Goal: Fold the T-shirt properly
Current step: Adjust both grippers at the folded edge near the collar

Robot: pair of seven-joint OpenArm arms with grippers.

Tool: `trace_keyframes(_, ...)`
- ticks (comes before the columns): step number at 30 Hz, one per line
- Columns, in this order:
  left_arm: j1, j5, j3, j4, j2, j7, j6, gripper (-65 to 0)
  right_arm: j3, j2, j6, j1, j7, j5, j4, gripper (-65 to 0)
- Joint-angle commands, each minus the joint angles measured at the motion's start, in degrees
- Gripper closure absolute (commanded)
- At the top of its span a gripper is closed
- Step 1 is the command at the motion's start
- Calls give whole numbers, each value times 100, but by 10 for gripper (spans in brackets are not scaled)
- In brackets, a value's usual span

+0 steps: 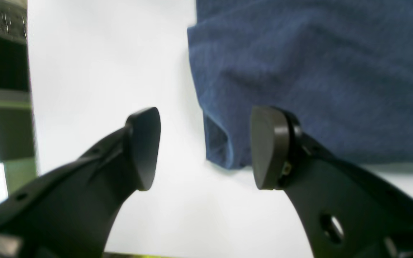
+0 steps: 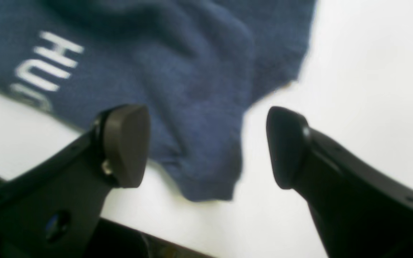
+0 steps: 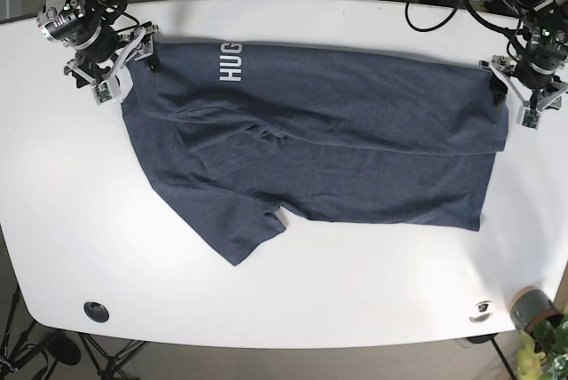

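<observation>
Under the left wrist camera, the left pincer is partly open, empty, straddling a corner of the navy T-shirt on the white surface. From the right wrist, the right pincer is spread wider, holding nothing, above another shirt corner; white letters "HU" show. At the base view, the shirt lies spread out, "HUG" legible near its far edge.
</observation>
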State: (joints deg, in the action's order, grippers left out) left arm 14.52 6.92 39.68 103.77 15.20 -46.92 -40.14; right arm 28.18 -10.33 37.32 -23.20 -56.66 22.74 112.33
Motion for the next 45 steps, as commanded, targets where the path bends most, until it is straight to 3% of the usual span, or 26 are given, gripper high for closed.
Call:
trace_keyframes(1, -138, 42, -25, -148, 199, 221, 14, -371, 34, -53, -238, -5, 97, 60, 77, -480)
trace_keyframes(4, -208, 34, 1, -605, 313, 336, 14, -371, 8, -53, -413, 4, 97, 77, 68, -480)
trace_keyframes(11, -200, 34, -43, -1247, 489, 634, 14, -310, 8, -44, -431, 4, 106, 113, -495, -468)
trace_keyframes(18, -208, -116, -245, -1862, 506, 1056, 14, -211, 34, 132, -422, 118, 141, 77, -776, -308)
trace_keyframes(22, -208, -582, -447, -2126, 489, 1276, 14, -97, 17, 140, -422, 144, 141, 113, -987, -243)
trace_keyframes(26, -217, -696, -438, -2135, 489, 1285, 14, 0, 8, 140, -422, 153, 141, 113, -1058, -154)
trace_keyframes(31, -156, -679, -403, -1985, 497, 1267, 14, 0, 8, 132, -405, 109, 141, 113, -1049, -70)
trace_keyframes(37, 249, -679, -386, -1757, 506, 1259, 14, 0, 26, 105, 96, -49, 132, 77, -1014, -65)
trace_keyframes(45, 978, -679, 98, -1247, 269, 1259, 14, 0, 34, -53, 176, -392, 132, 95, -1014, -70)
